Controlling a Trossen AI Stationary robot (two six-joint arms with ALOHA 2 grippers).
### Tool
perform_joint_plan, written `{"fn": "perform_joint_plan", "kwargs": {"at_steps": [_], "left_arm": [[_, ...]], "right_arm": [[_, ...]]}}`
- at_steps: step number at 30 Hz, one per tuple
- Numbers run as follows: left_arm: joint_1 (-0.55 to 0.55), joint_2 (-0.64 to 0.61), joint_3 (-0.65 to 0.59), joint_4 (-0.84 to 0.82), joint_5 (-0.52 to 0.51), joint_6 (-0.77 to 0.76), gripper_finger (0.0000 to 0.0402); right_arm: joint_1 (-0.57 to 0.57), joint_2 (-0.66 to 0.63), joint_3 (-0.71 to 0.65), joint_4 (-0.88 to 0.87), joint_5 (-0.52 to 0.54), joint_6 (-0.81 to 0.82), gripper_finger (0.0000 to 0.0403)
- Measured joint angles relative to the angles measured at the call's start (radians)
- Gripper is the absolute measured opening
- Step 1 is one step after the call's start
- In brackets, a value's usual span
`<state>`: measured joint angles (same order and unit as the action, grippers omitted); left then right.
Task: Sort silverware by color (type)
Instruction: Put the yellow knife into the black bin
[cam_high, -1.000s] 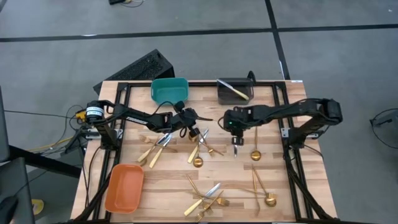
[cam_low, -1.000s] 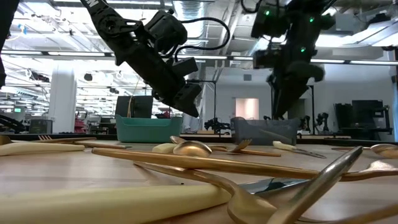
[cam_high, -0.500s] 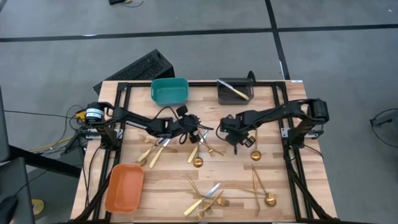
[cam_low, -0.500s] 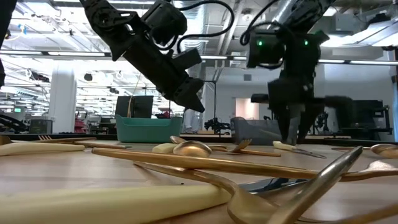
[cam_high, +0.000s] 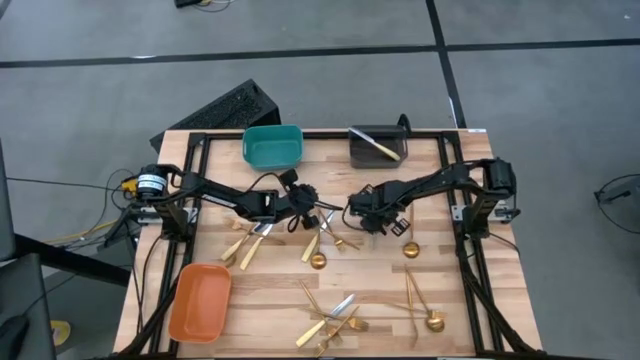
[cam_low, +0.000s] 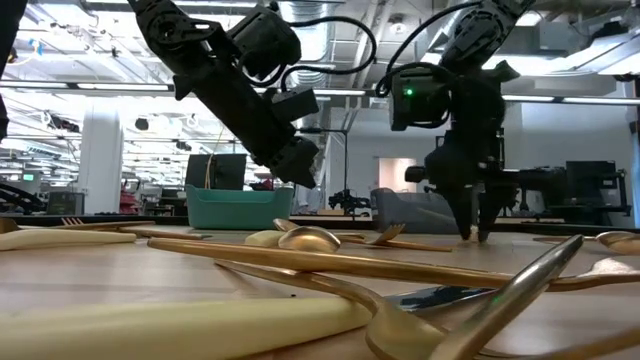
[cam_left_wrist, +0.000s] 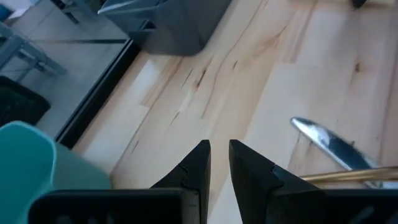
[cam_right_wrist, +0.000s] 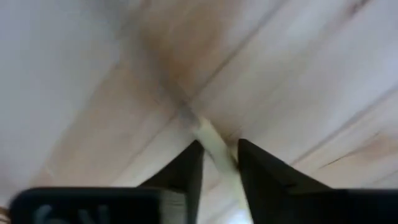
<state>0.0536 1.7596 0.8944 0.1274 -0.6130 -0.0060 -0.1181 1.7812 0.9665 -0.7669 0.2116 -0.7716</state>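
Gold silverware lies scattered on the wooden table (cam_high: 280, 275): a bunch at the left (cam_high: 248, 243), pieces in the middle (cam_high: 322, 240) and a pile near the front edge (cam_high: 330, 315). My right gripper (cam_high: 378, 225) points down at the table, open, its fingertips (cam_low: 476, 236) on either side of a pale-handled knife (cam_right_wrist: 212, 142). I cannot tell whether they touch it. My left gripper (cam_high: 320, 208) hangs above the middle pieces, slanting down, shut with only a slit between the fingers (cam_left_wrist: 219, 155) and nothing in it. A silvery knife blade (cam_left_wrist: 329, 146) lies ahead of it.
A teal bin (cam_high: 272, 145) and a grey bin (cam_high: 378, 145) holding one pale-handled knife stand at the far edge. An orange bin (cam_high: 200, 300) stands at the near left. Black frame rails (cam_high: 470, 280) run along both sides. A spoon (cam_high: 411, 250) lies to the right of my right gripper.
My right gripper has come down from well above the table until its fingertips reach the tabletop. It has rolled about its own axis on the way, and its fingers now stand closer together than half a second ago. The silverware has not moved.
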Motion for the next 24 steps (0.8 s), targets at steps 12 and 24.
{"fn": "perform_joint_plan", "kwargs": {"at_steps": [12,24], "left_arm": [[0.0,-0.058,-0.001,-0.059,-0.002,-0.033,0.0049],[0.049,-0.327,-0.338,0.431,0.146,0.011,0.0031]], "right_arm": [[-0.191,-0.253,-0.005,0.027,-0.148,0.322,0.005],[-0.377,-0.571,-0.002,0.279,-0.059,0.571,0.005]]}}
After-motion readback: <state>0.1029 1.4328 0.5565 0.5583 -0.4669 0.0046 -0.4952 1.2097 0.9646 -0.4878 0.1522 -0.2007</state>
